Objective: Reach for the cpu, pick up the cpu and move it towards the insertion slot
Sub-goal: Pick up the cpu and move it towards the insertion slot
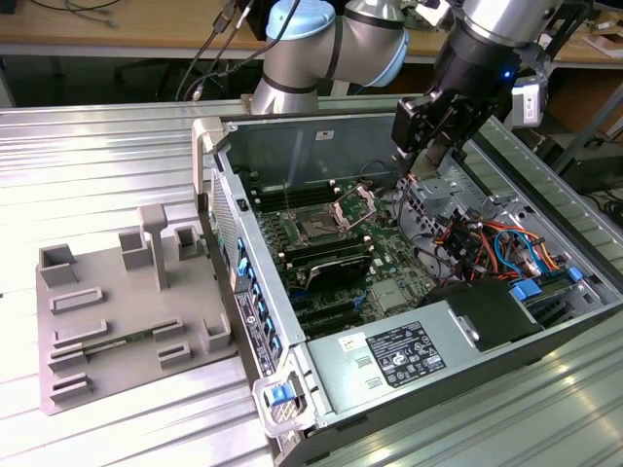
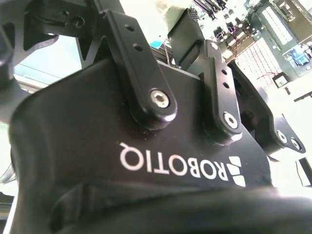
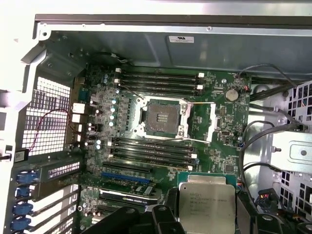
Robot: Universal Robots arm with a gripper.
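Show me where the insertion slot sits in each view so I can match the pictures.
Exterior view: the insertion slot lies on the green board inside the open case, near mid-picture.
First wrist view: the insertion slot sits between two banks of slots.
Shared landmark: the long black memory slots beside it.

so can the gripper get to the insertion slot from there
Probably yes: the insertion slot lies uncovered with nothing above it, and the gripper, holding the cpu, hangs over the board close by.
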